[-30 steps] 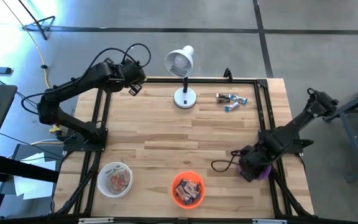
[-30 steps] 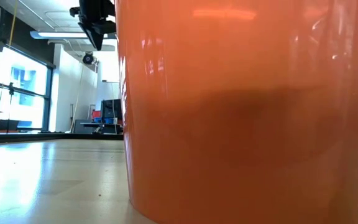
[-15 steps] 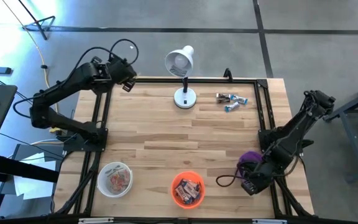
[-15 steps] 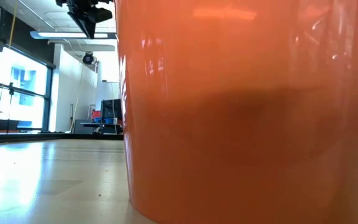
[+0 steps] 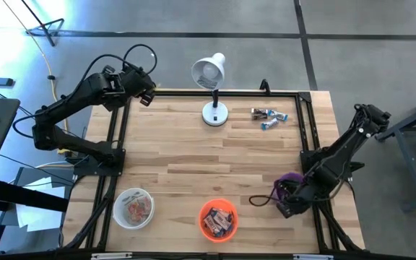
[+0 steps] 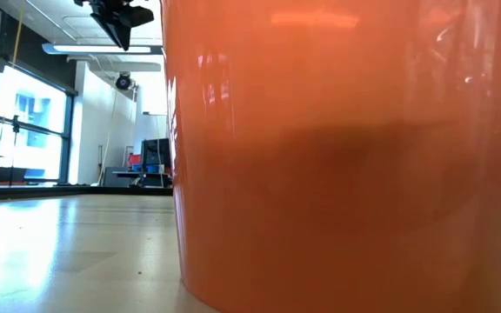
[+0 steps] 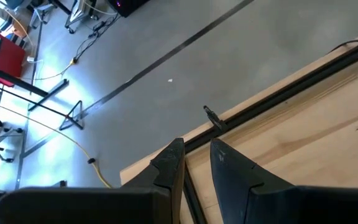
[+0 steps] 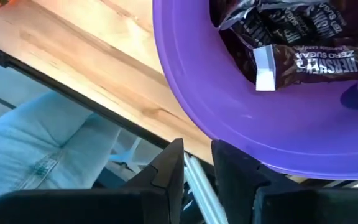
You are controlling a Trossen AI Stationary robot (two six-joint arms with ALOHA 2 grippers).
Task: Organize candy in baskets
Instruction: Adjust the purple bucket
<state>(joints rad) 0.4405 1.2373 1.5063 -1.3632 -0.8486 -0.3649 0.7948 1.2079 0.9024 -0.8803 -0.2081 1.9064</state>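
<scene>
The wooden tabletop (image 5: pixel 193 155) carries 3 baskets along its near edge and right side. The white basket (image 5: pixel 133 208) sits near the front left corner with pale wrapped candy inside. The orange basket (image 5: pixel 218 220) stands at the front middle, holding a heap of dark brown and red candy; in the low view its orange wall (image 6: pixel 337 148) fills nearly the whole picture. The purple basket (image 5: pixel 292 180) lies by the right edge, partly hidden under the right arm; the right wrist view shows its rim (image 8: pixel 191 106) and dark brown candy (image 8: pixel 303 62) lying inside it.

4 or so loose candies (image 5: pixel 269 117) in shiny blue and silver wrappers lie together on the far right part of the tabletop, near the white desk lamp (image 5: pixel 211 87) that stands at the far middle.

The right gripper (image 5: pixel 286 208) is low at the tabletop's right front edge, just beside the purple basket; its fingers (image 8: pixel 166 168) stand narrow, with a slim gap and the basket's rim between them. The left gripper (image 5: pixel 144 95) hangs above the far left corner, its fingers (image 7: pixel 169 163) narrow too and empty.
</scene>
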